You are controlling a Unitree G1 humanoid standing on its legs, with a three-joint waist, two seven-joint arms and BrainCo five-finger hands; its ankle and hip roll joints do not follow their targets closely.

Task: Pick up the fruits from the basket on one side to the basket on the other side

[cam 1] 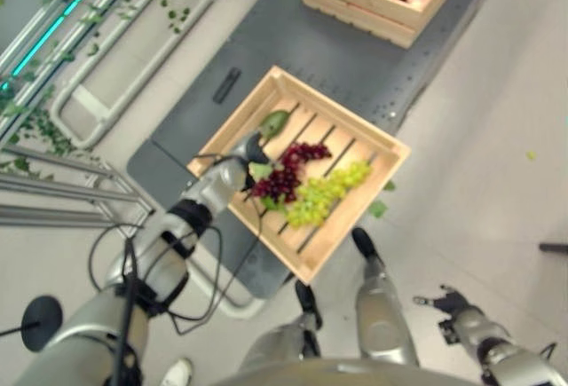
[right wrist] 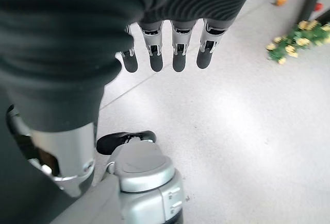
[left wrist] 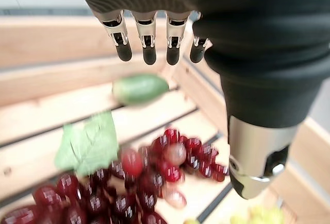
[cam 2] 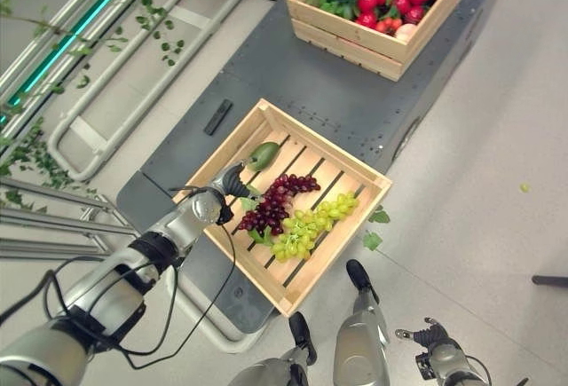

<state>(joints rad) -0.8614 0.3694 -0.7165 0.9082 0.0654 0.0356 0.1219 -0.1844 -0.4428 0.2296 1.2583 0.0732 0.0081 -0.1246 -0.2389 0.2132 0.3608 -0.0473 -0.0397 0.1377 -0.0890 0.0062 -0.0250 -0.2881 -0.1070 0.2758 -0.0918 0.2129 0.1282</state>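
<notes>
Left robot hand [cam 2: 229,182] hovered spread, empty, over red grapes [cam 2: 271,203] in near crate [cam 2: 361,224]. Best scoop under the bunch, not pinch berries. Right robot hand [cam 2: 426,337] was relaxed, idle at about table height.

You see each hand [left wrist: 170,7] under a dark ribbed cover, with silver fingers [left wrist: 147,41] tipped dark and a silver-grey forearm behind the wrist.
</notes>
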